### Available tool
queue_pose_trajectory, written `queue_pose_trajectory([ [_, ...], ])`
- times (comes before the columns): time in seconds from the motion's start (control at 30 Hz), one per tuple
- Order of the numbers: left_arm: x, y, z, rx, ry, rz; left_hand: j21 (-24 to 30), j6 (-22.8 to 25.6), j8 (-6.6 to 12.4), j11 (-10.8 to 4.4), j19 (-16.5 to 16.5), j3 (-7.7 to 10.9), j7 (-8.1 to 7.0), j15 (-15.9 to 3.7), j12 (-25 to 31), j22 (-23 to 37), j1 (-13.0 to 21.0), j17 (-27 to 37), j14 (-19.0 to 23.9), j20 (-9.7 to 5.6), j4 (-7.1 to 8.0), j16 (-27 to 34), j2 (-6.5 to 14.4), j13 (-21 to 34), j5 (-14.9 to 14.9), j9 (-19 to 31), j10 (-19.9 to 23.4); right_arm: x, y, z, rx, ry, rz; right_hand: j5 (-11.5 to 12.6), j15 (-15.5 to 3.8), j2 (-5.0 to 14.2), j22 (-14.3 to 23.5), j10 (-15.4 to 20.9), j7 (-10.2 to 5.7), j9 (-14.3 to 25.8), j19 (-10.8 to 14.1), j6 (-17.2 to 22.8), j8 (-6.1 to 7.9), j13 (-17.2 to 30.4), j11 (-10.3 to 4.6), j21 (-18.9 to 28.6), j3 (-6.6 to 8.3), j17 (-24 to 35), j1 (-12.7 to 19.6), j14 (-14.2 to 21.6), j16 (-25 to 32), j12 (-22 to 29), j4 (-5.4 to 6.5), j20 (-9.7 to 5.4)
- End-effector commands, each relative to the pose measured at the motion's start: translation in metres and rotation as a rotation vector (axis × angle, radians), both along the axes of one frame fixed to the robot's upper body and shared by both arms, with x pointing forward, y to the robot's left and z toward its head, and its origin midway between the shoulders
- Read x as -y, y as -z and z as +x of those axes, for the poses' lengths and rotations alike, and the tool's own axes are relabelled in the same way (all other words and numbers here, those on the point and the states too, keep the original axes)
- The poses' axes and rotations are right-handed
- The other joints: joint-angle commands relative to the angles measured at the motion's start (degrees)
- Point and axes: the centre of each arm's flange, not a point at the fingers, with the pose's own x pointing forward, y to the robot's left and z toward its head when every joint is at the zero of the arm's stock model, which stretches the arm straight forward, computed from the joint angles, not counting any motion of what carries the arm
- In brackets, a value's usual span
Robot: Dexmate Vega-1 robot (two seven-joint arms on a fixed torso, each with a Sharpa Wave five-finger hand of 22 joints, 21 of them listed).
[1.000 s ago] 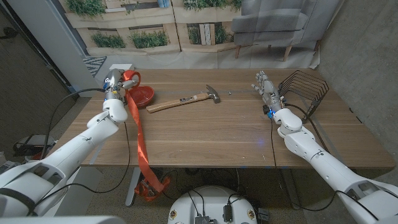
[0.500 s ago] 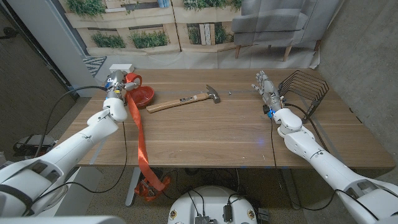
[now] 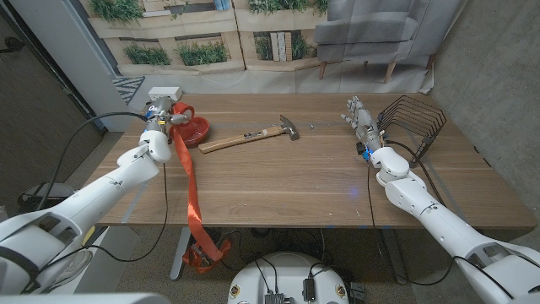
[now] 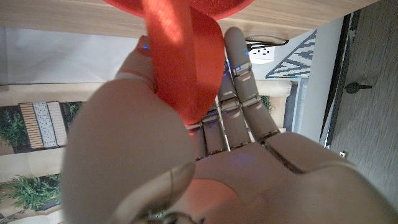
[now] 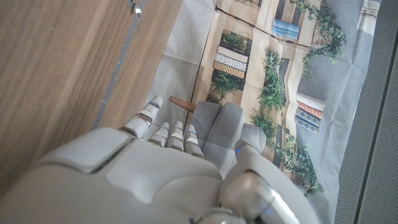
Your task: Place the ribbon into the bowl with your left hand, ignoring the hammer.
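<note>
Ribbon end: a bunched red tail of the ribbon [image 3: 187,181] hangs below the near table [image 3: 278,181] edge at left; how far it drops is hard to make out among the cables there.
Ribbon run: its long axis goes near to far across the left part of the table, leaning slightly leftward as it rises to the left hand [image 3: 159,114].
Ribbon top: in the left wrist view the ribbon [image 4: 183,59] lies folded between the thumb and the fingers [image 4: 245,93], clamped there; the fold hides the fingertips' contact.
Left hand: raised over the far left of the table, just left of the bowl [image 3: 195,130].
Bowl: red, far left; a ribbon loop sits at its left rim, and whether any ribbon lies inside cannot be told.
Hammer: wooden handle, head pointing right, just right of the bowl, apart from the hand [image 3: 253,135].
Right hand: far right, beside a black wire rack [image 3: 413,125], fingers straight and slightly apart, holding nothing [image 3: 361,120].
Right wrist view: fingers [image 5: 163,127] reach along the table edge; palm in view.
</note>
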Motion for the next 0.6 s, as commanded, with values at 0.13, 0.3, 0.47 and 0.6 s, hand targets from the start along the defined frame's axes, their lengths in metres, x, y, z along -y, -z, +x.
queue_pose_trajectory([
  [0.13, 0.001, 0.000, 0.002, -0.071, -0.020, 0.077, 0.35, 7.82, 1.51, -6.34, -0.63, 4.32, -1.96, -15.66, -0.54, 0.13, 1.42, 22.85, 14.29, -3.46, 2.14, 0.11, 0.98, 5.14, 0.33, 3.46, 6.93, -0.002, 0.002, 0.000, 0.001, -0.002, -0.002, -0.23, -0.15, 0.19, 0.23, 0.33, 0.26, 0.32, 0.44, -0.11, 0.13, 0.29, -0.30, 0.21, 0.65, 0.14, -0.35, 0.41, 0.22, 0.19, 0.01, -0.05],
  [0.3, 0.002, -0.001, 0.002, -0.086, -0.034, 0.113, 0.42, 7.86, 1.39, -6.30, -0.71, 4.39, -1.88, -15.68, -0.63, 0.12, 1.43, 22.84, 14.23, -3.50, 2.12, 0.00, 0.89, 5.27, 0.33, 3.39, 6.88, -0.002, 0.001, 0.000, 0.001, -0.003, 0.002, -0.23, -0.14, 0.19, 0.23, 0.37, 0.23, 0.32, 0.44, -0.14, 0.11, 0.29, -0.30, 0.21, 0.67, 0.13, -0.34, 0.40, 0.22, 0.21, 0.00, -0.05],
  [0.47, 0.007, -0.002, 0.002, -0.088, -0.062, 0.173, 0.50, 7.96, 1.26, -6.30, -0.85, 4.46, -1.94, -15.66, -0.80, 0.12, 1.39, 22.95, 14.27, -3.42, 2.14, -0.02, 0.84, 5.22, 0.34, 3.31, 7.00, -0.001, 0.002, 0.000, 0.000, -0.002, 0.003, -0.23, -0.15, 0.19, 0.23, 0.32, 0.21, 0.32, 0.44, -0.16, 0.11, 0.29, -0.35, 0.21, 0.68, 0.13, -0.35, 0.38, 0.21, 0.19, 0.00, -0.06],
  [0.6, 0.011, -0.002, 0.002, -0.087, -0.076, 0.219, 0.60, 7.96, 1.14, -6.27, -0.84, 4.51, -1.94, -15.68, -0.91, 0.11, 1.38, 23.01, 14.24, -3.49, 2.13, -0.06, 0.77, 5.26, 0.34, 3.25, 6.99, 0.000, 0.003, -0.001, -0.001, -0.001, 0.004, -0.23, -0.15, 0.18, 0.23, 0.29, 0.23, 0.32, 0.44, -0.16, 0.11, 0.29, -0.32, 0.21, 0.69, 0.13, -0.35, 0.40, 0.22, 0.18, 0.00, -0.06],
])
